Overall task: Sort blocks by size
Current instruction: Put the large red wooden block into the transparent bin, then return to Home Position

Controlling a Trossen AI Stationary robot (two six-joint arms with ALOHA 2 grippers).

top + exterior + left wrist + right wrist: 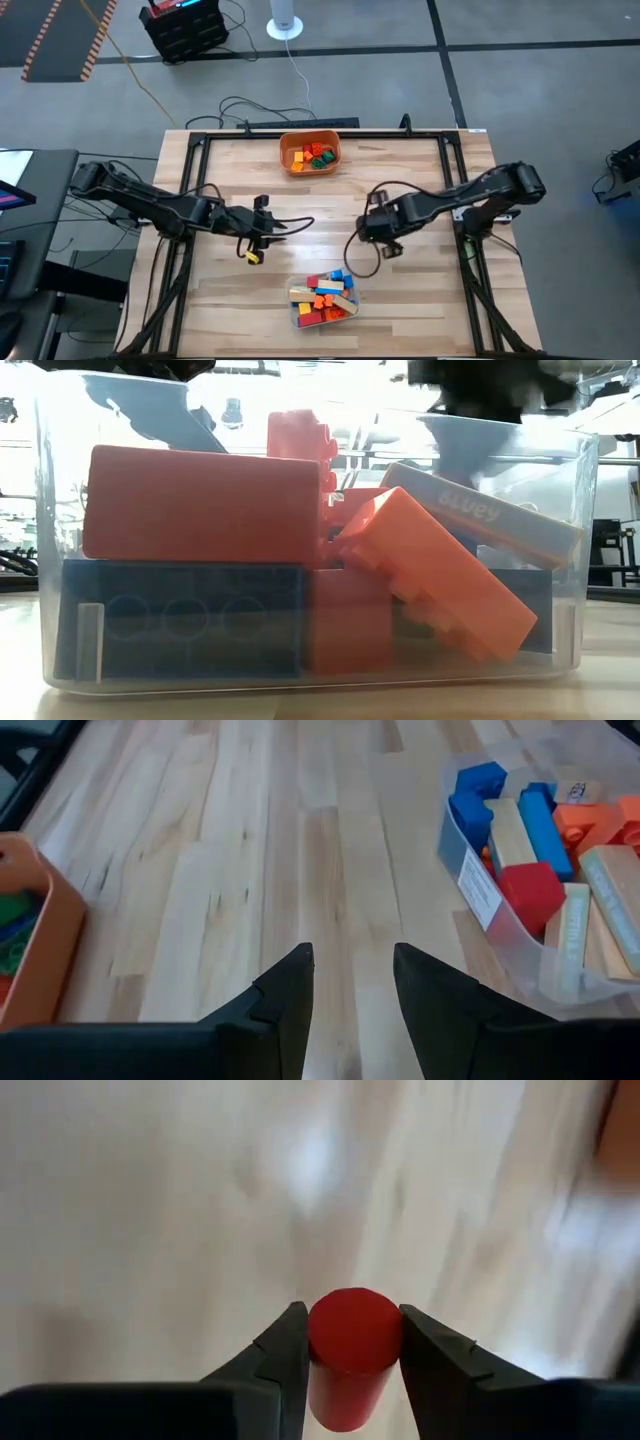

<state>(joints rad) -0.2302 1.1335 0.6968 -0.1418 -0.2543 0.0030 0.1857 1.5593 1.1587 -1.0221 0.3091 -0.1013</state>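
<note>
My right gripper (352, 1342) is shut on a small red block (352, 1330) with a rounded end, above the bare table right of centre (385, 240). My left gripper (353, 982) stands open with nothing between its fingers, over the table left of centre (262, 235). A clear plastic tub (323, 298) near the front edge holds several blocks in blue, red, orange and tan (400, 560). An orange bowl (310, 153) at the far edge holds several small blocks in green, red and orange. My right gripper pinches the red block between its two fingers, on two opposite sides (318, 1342) near the block's upper end. The fingers come steeply from above. The block stands on end along the fingers, lifted clear of the table.
A dark frame (455, 180) runs around the wooden table top. Bare wood (250, 850) lies between the bowl and the tub. Loose cables trail from both arms across the table (300, 222). The tub's wall (70, 650) fills the low view.
</note>
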